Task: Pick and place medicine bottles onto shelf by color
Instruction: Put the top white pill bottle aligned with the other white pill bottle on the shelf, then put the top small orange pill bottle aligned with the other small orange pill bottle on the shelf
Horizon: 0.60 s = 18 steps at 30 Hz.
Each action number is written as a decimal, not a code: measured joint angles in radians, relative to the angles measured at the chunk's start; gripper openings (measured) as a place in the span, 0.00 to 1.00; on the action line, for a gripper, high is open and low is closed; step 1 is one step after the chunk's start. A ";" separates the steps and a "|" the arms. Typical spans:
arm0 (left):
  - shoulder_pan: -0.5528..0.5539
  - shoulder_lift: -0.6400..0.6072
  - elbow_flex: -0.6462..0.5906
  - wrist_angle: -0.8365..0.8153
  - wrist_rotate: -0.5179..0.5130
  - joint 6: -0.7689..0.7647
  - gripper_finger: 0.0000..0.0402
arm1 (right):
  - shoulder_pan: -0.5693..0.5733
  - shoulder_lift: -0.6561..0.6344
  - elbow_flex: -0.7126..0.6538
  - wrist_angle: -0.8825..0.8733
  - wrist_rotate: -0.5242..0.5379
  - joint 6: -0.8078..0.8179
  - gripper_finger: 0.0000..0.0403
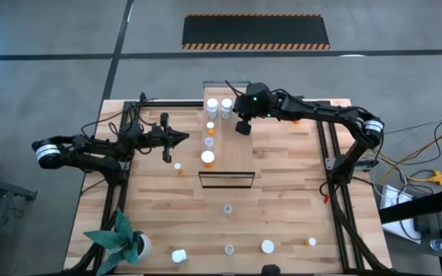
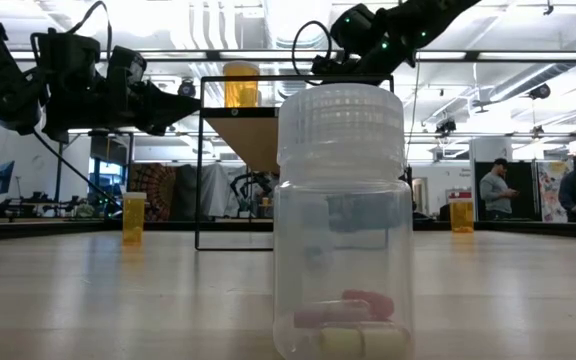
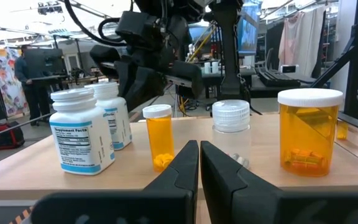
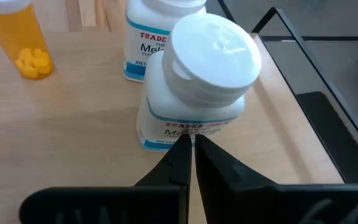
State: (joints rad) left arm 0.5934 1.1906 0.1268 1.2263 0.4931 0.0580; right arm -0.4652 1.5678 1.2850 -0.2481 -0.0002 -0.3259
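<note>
Shelf [image 1: 232,142] stood mid-table; you had two white melatonin bottles [image 1: 219,106] at its far end, then small orange bottle [image 1: 210,129], clear bottle [image 1: 209,142], large orange bottle [image 1: 207,159] in row along it. Loose bottles lay scattered on table [image 1: 290,199], clear one [image 2: 343,225] closest to low camera. Your right tool [image 1: 242,127] hovered just beside white bottles, fingers pressed together, empty. Your left tool [image 1: 184,138] sat left of shelf, pinched closed, empty. Potted plant [image 1: 125,241] at near-left corner.

Two white medicine bottles [image 4: 194,93] are stood upright on the shelf [image 1: 236,146] (white-capped), just before the right gripper [image 4: 193,149].
</note>
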 joint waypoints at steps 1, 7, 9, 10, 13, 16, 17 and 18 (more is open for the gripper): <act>0.000 0.000 0.000 0.000 0.000 0.000 0.00 | 0.000 0.001 0.001 0.000 0.000 0.000 0.03; 0.000 0.000 0.000 -0.003 0.000 0.000 0.00 | 0.000 -0.054 0.002 -0.025 0.052 -0.008 0.03; 0.000 0.000 0.000 -0.003 0.000 0.000 0.00 | 0.000 -0.087 0.008 -0.024 0.054 -0.006 0.03; 0.000 0.000 0.000 -0.003 0.000 0.000 0.00 | 0.000 -0.101 0.010 -0.025 0.055 -0.003 0.03; 0.000 0.000 0.000 -0.003 0.000 0.000 0.00 | 0.004 -0.137 0.012 -0.039 0.054 0.001 0.03; -0.001 0.000 0.000 -0.004 0.000 -0.005 0.00 | 0.009 -0.174 0.011 -0.076 0.031 0.000 0.03; -0.001 0.000 0.000 -0.004 0.000 -0.020 0.00 | 0.009 -0.189 0.004 -0.086 0.015 0.000 0.03; -0.001 0.000 0.001 -0.005 0.002 -0.036 0.00 | 0.009 -0.205 -0.011 -0.087 0.006 0.000 0.03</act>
State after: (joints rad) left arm 0.5922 1.1908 0.1275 1.2208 0.4947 0.0221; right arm -0.4561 1.3623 1.2740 -0.3355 0.0058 -0.3258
